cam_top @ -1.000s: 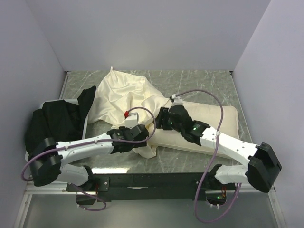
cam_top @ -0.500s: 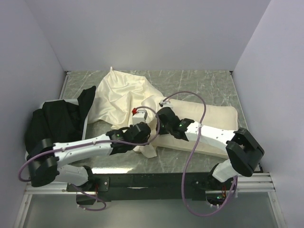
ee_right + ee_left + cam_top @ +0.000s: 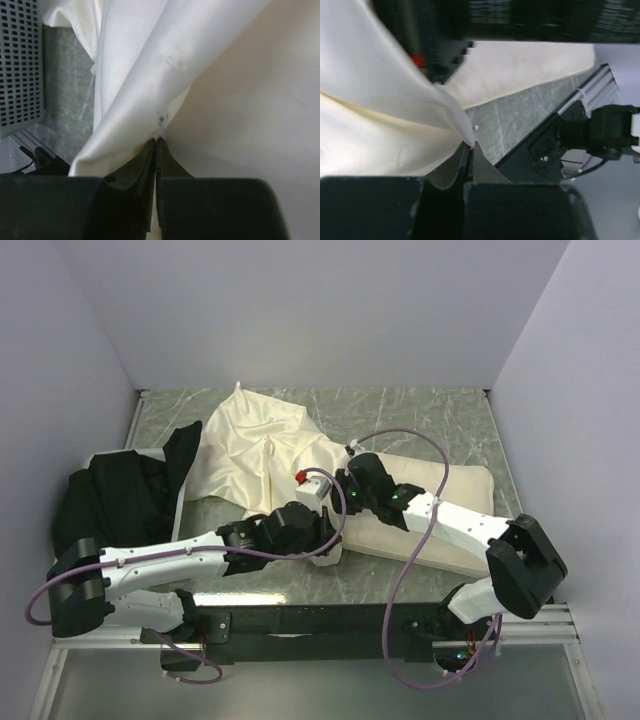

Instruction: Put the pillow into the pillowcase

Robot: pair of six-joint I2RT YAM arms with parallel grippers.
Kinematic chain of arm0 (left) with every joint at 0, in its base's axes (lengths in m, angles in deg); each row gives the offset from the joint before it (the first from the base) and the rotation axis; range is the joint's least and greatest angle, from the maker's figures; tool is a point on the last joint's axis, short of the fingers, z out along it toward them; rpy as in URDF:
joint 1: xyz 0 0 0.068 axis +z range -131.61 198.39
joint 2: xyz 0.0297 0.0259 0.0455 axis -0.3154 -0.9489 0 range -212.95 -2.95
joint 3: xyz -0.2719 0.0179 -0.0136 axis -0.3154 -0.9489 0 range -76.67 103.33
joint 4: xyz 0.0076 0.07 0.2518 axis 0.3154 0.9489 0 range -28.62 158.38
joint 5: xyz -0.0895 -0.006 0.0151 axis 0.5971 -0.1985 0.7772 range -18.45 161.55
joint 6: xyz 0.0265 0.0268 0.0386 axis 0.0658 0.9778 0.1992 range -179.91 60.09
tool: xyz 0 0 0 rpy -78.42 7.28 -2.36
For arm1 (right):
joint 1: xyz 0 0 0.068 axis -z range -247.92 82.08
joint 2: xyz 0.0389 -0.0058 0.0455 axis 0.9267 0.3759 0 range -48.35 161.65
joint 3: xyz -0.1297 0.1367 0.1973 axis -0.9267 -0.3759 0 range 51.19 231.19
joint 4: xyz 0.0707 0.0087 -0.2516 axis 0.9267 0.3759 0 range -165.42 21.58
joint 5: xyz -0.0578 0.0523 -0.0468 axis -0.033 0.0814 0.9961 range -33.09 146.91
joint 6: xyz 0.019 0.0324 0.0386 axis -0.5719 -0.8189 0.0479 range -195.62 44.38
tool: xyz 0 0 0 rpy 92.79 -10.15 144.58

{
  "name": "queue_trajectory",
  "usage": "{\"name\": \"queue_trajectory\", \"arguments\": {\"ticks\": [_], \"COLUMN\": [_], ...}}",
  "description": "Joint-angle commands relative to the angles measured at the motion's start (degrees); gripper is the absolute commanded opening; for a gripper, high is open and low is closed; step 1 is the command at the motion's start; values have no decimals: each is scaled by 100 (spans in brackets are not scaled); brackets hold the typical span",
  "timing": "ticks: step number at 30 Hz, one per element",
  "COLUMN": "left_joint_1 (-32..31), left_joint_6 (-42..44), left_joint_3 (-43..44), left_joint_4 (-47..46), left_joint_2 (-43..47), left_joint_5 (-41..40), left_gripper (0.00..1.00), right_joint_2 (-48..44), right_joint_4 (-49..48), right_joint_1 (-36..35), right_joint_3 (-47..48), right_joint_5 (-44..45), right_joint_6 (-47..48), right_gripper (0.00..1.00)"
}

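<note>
The pillowcase (image 3: pixel 255 445) lies crumpled at the middle left of the table, its near edge drawn over the left end of the pillow (image 3: pixel 445 505). That plump pillow lies across the right side. My left gripper (image 3: pixel 332 532) is shut on a fold of the pillowcase (image 3: pixel 380 105) edge, the fabric running out from its closed tips (image 3: pixel 470 144). My right gripper (image 3: pixel 340 500) is shut too, pinching the pillowcase (image 3: pixel 145 65) right beside the pillow (image 3: pixel 260 100). The pillow (image 3: pixel 520 65) also shows beyond the left gripper.
A black cloth heap (image 3: pixel 110 495) lies along the left side of the marbled table (image 3: pixel 420 415). Grey walls close in the back and both sides. The black mounting rail (image 3: pixel 330 620) runs along the near edge.
Both grippers have closed on the pillowcase edge. The left arm has moved right toward the pillow's left end, dragging fabric along. The right arm has dropped slightly lower.
</note>
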Motion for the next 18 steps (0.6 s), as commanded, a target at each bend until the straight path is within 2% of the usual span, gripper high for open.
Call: {"name": "queue_trajectory", "arguments": {"ticks": [1,2,3,5,6,7,8,9,10,11,12,13,14,16,18], "left_joint_1": [14,23,32,32,32,32,23,32,32,32,23,32,32,32,32], "left_joint_6": [-516,-621,-744,-1078,-1201,-1289,-1299,-1333,-1308,-1281,-1229,-1185,-1158,-1061,-931], "left_joint_3": [-128,-119,-102,-67,-49,-58,-75,-75,-67,-49,55,161,284,732,1274], "left_joint_4": [-22,49,241,444,541,542,498,506,515,550,611,838,1006,1331,1920], "left_joint_2": [-130,-209,-253,-402,-429,-438,-412,-386,-281,-202,-131,-35,1,63,19], "left_joint_5": [-465,-588,-737,-1106,-1186,-1178,-1160,-1169,-1178,-1186,-1213,-1335,-1423,-1573,-1994], "left_gripper": [2,3,4,6,7,9,14,21,32,39,52,59,62,67,69], "right_joint_2": [-640,-771,-1060,-1369,-1657,-1791,-2079,-2221,-2345,-2468,-2643,-2671,-2680,-2662,-2618], "right_joint_4": [-452,-407,-320,110,259,583,743,892,1120,1183,1262,1315,1385,1473,1483], "right_joint_1": [106,150,168,186,186,238,256,317,544,738,949,1151,1588,1986,2688], "right_joint_3": [-242,-356,-383,-410,-427,-436,-462,-489,-541,-568,-594,-559,-533,-506,-550], "right_joint_5": [-67,-23,212,573,880,1083,1268,1626,1743,1814,1823,1832,1867,1990,1868], "right_joint_6": [-308,-282,-255,-168,-132,-106,-88,-62,8,61,140,306,394,596,676], "right_gripper": [21,31,52,67,78,82,85,92,96,100,100,100,100,100,100]}}
